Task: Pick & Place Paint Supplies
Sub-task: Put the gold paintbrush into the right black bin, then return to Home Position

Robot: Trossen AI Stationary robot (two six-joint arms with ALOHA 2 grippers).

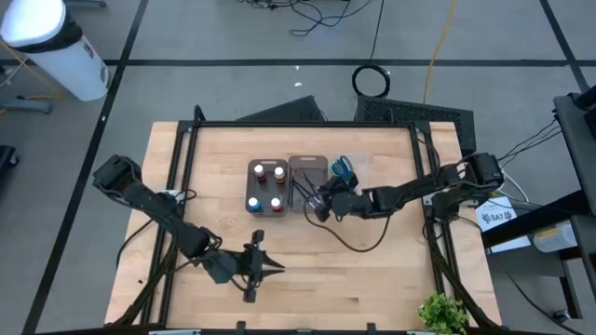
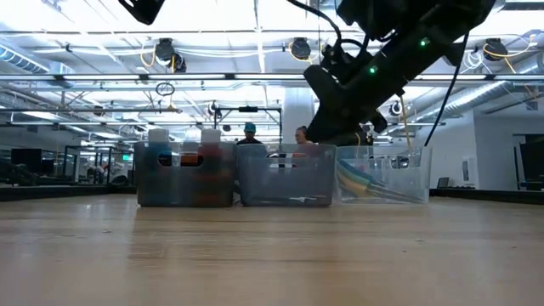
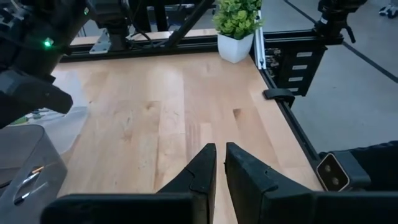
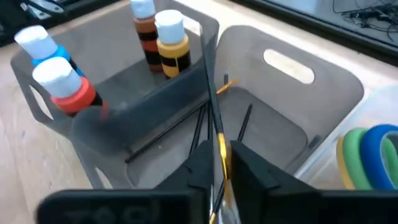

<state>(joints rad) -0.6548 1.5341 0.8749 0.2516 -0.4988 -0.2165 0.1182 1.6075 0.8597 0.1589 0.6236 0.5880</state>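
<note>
Three trays stand in a row mid-table. The grey tray [image 1: 265,186] holds four white-capped paint bottles [image 4: 163,38]. The middle grey tray [image 4: 292,118] has several thin dark brushes [image 4: 186,127] lying on its floor. The clear tray [image 1: 345,168] holds scissors, whose green and blue handles [image 4: 367,149] show. My right gripper [image 4: 219,163] hovers over the middle tray's near side, shut on one brush. My left gripper [image 3: 219,167] is slightly open and holds nothing, over bare table near the near edge [image 1: 268,270]. My right gripper pinches one brush between its two fingers at the gold ferrule [image 4: 221,144], coming from above at a slant. The dark handle [image 4: 207,81] runs away from the fingers across the middle tray toward the wall shared with the bottle tray. The bristle end is hidden between the fingers.
A potted plant [image 1: 443,314] stands at the table's near right corner. A black frame rail [image 1: 298,124] runs along the far edge. Bare wood spreads between the trays and the near edge. People show in the room beyond the trays in the low view [image 2: 250,132].
</note>
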